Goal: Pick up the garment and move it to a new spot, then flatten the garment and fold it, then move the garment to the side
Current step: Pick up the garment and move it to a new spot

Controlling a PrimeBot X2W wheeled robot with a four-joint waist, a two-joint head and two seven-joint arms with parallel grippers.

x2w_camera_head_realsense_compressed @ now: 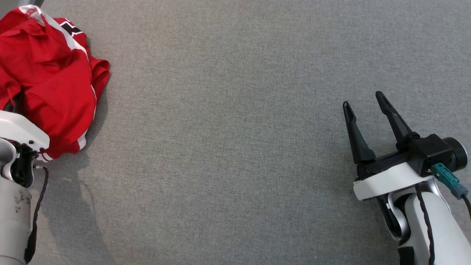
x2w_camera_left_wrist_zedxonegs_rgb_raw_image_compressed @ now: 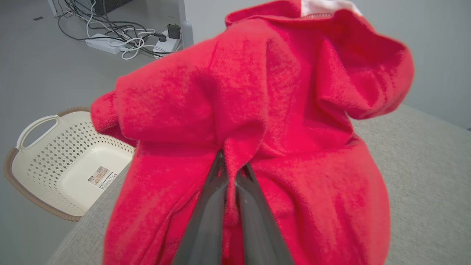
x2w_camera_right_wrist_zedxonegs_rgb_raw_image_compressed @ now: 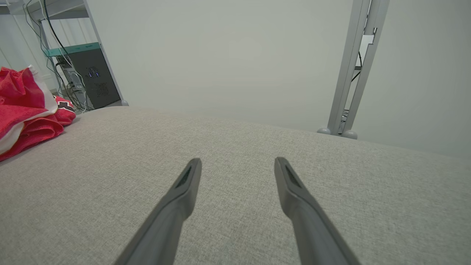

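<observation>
**A:** Where is the garment?

**B:** The red garment (x2w_camera_head_realsense_compressed: 51,73), trimmed in white and black, is crumpled in a heap at the far left of the grey tabletop (x2w_camera_head_realsense_compressed: 235,147) in the head view. The left arm's pale wrist (x2w_camera_head_realsense_compressed: 18,129) overlaps its near edge.

**A:** Do the left jaws have hold of it?

**B:** Yes. In the left wrist view the two dark fingers (x2w_camera_left_wrist_zedxonegs_rgb_raw_image_compressed: 206,221) are pressed almost together with a pinched ridge of red cloth between them. The fabric bunches up and billows around the tips.

**A:** And the right jaws?

**B:** Spread wide, with nothing between them. Their fingers (x2w_camera_head_realsense_compressed: 355,136) sit at the right of the head view, pointing away over bare tabletop and well apart from the garment. From the right wrist view the red heap shows at the far left edge, with its white band and a patch of black on the near side.

**A:** Anything else around?

**B:** Past the garment in the left wrist view, a cream perforated basket (x2w_camera_left_wrist_zedxonegs_rgb_raw_image_compressed: 44,154) with a brown rim sits on the floor beside the tabletop's edge, with a small label on its bottom. Farther back there is a power strip with tangled cables (x2w_camera_left_wrist_zedxonegs_rgb_raw_image_compressed: 110,40). The right wrist view shows a dark computer tower (x2w_camera_right_wrist_zedxonegs_rgb_raw_image_compressed: 94,77) on the floor behind the garment, and a grey metal post (x2w_camera_right_wrist_zedxonegs_rgb_raw_image_compressed: 349,73) beyond the tabletop's far edge.
</observation>
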